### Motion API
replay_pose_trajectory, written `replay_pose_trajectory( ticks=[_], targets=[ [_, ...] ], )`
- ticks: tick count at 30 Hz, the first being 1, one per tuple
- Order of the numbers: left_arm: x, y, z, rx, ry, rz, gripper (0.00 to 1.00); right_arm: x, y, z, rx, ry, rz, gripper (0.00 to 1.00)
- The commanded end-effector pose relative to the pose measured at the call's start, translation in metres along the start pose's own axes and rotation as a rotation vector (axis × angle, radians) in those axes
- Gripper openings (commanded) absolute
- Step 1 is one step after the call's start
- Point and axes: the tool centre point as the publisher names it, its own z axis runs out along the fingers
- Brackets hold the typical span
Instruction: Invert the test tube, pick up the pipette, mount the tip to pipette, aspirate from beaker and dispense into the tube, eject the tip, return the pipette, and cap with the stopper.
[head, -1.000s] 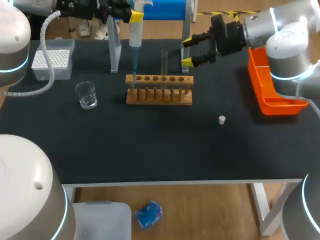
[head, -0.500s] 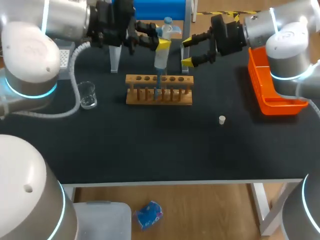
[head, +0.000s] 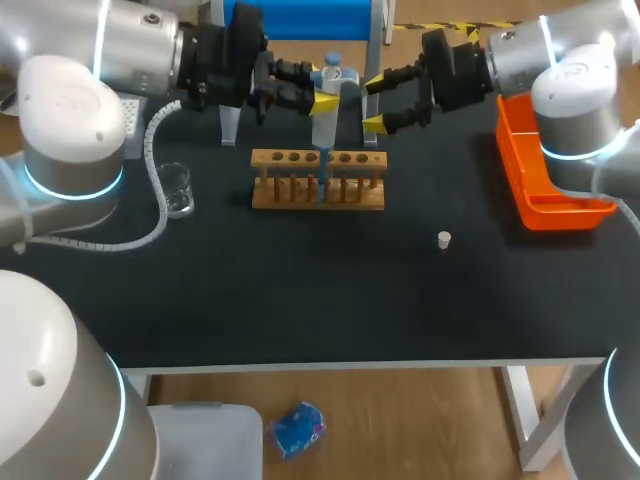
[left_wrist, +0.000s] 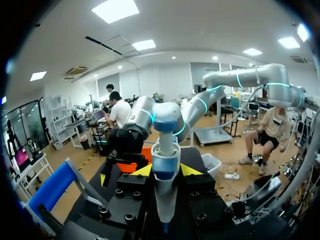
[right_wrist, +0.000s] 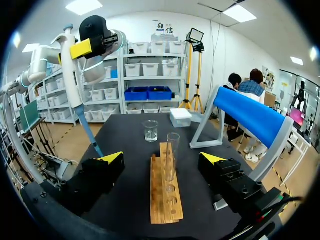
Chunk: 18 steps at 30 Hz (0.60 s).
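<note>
The left end effector (head: 322, 97) is clenched on the pipette (head: 324, 120), which is held upright, blue tip down, above the wooden rack (head: 290, 196). The test tube (right_wrist: 173, 152) stands upright in that rack (mouth up, apart from the tip). The right end effector (head: 372, 103) hangs released near the rack's right end. The beaker (head: 176, 188) and stopper (head: 444, 239) rest on the counter (head: 300, 300).

No text, number or label can be read on anything on the table. The pipette (head: 325, 108), the wooden rack (head: 318, 196) and the orange bin (head: 514, 165) show only plain surfaces. Any print there may be is too small to make out.
</note>
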Motion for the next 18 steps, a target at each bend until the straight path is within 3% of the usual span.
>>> replay_pose_trajectory(
  ticks=[1, 5, 9, 18],
  targets=[
    [-0.004, 0.005, 0.004, 0.005, -0.002, -0.003, 0.00, 0.000, -0.001, 0.000, -0.001, 0.001, -0.001, 1.00],
    [-0.004, 0.007, 0.005, 0.003, -0.025, -0.016, 0.00, 0.000, -0.001, 0.000, -0.001, 0.001, -0.001, 1.00],
    [-0.001, 0.008, 0.003, -0.035, -0.108, -0.060, 0.00, 0.000, -0.001, 0.000, -0.001, 0.001, -0.001, 1.00],
    [0.008, 0.007, 0.001, -0.017, -0.183, -0.075, 0.00, 0.000, -0.001, 0.000, -0.001, 0.001, -0.001, 1.00]
  ],
)
